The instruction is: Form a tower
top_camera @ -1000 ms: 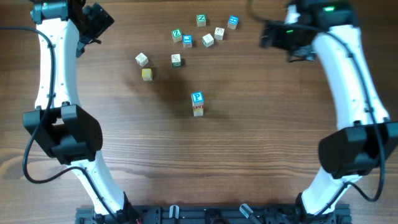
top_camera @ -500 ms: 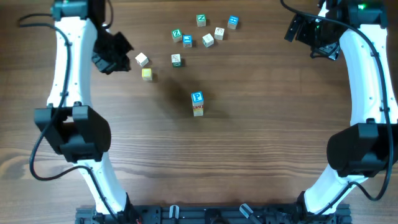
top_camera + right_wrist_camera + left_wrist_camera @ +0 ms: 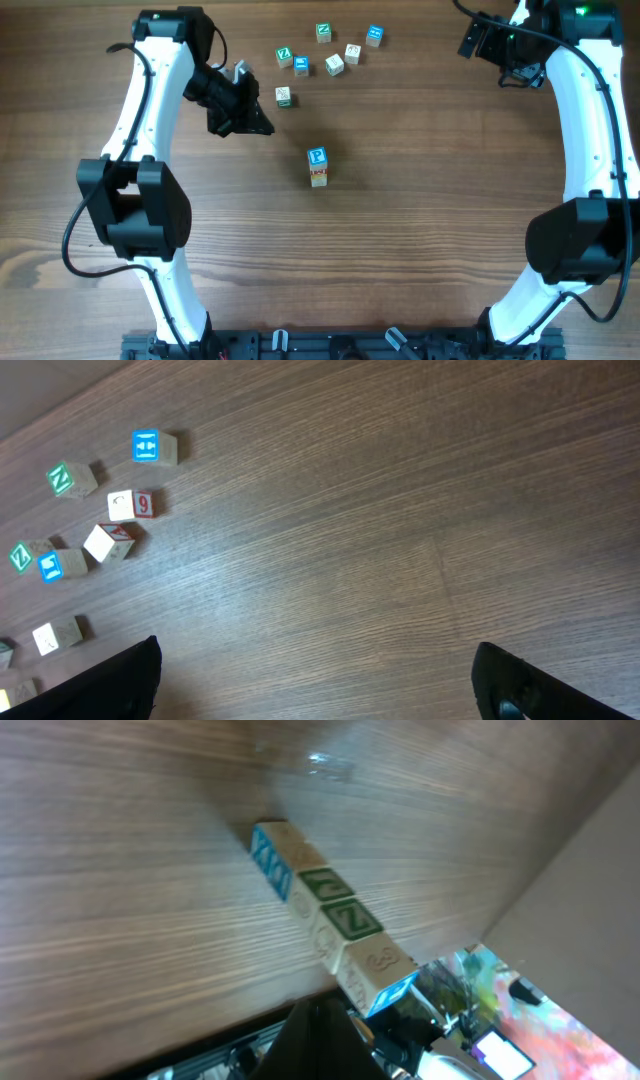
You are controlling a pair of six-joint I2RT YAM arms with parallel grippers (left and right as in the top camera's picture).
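1. Wooden table, and near its middle stands the tower: a blue-faced cube with a white "P" resting squarely on a pale cube with red marks.
2. My left gripper is well above the table, left of the tower and a little farther back, apart from it. Its fingers are clenched. No cube is caught between them.
3. Loose cubes with green, blue and plain faces lie scattered on the far side of the tower, just right of my left gripper.
4. My right gripper hangs at the far right, well apart from the tower. It is released, its fingers spread wide with only bare table between them.
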